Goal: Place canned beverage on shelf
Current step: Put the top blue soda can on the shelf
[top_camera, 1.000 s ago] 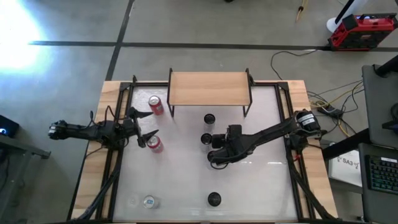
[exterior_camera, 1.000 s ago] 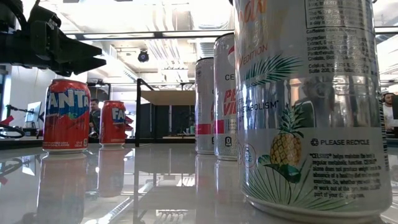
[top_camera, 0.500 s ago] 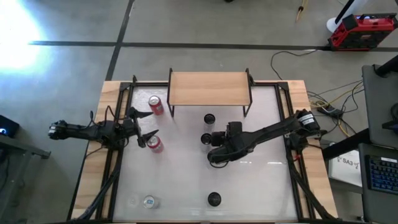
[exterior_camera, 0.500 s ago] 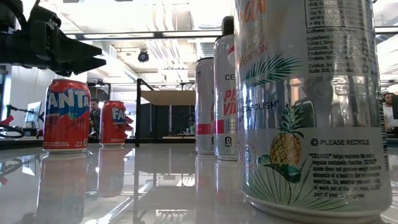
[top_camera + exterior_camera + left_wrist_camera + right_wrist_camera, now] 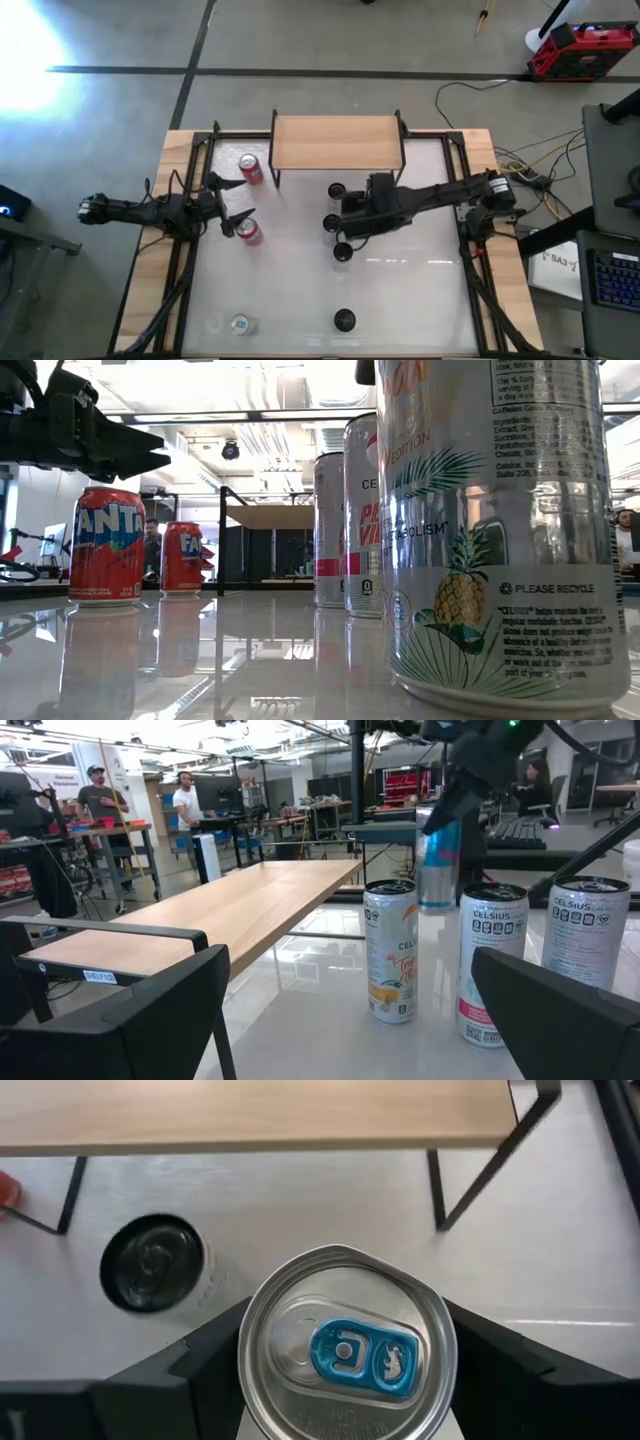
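Standing on the glossy white table (image 5: 400,300), the shelf (image 5: 337,142).

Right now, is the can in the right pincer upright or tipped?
Upright: the can hangs vertical in the right pincer, lid facing up.

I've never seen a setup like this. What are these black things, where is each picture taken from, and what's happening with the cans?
They are two robot arms at a white table, each ending in two-finger jaws. One camera looks down from above, one sits at table-top level, and one rides on each wrist. The right gripper holds a blue can in the air, near three standing Celsius cans and the wooden shelf. The left gripper waits open beside two red Fanta cans.
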You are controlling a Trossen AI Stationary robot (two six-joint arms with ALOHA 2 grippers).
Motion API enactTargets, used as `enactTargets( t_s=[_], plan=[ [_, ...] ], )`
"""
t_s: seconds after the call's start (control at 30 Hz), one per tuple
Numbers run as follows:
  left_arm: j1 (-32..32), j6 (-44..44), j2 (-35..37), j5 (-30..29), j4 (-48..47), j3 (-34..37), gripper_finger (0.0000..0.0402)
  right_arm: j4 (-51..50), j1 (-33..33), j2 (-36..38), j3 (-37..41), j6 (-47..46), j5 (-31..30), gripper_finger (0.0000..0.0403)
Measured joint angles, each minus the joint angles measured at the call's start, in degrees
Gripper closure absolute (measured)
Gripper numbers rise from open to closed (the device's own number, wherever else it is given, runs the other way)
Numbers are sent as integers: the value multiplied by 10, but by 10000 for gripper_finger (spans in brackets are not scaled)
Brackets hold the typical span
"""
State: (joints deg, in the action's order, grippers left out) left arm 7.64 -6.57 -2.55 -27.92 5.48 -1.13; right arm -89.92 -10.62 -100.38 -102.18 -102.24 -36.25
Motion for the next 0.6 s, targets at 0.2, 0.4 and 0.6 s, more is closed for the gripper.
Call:
enactTargets(
  t_s=[0.2,0.4,0.6],
  plan=[
    [0,0,0,0,0,0,2,0,24,26,-6,45,-13,142],
    [0,0,0,0,0,0,2,-1,44,66,-6,84,-29,142],
    [0,0,0,0,0,0,2,-2,75,95,-5,137,-40,142]
  ],
)
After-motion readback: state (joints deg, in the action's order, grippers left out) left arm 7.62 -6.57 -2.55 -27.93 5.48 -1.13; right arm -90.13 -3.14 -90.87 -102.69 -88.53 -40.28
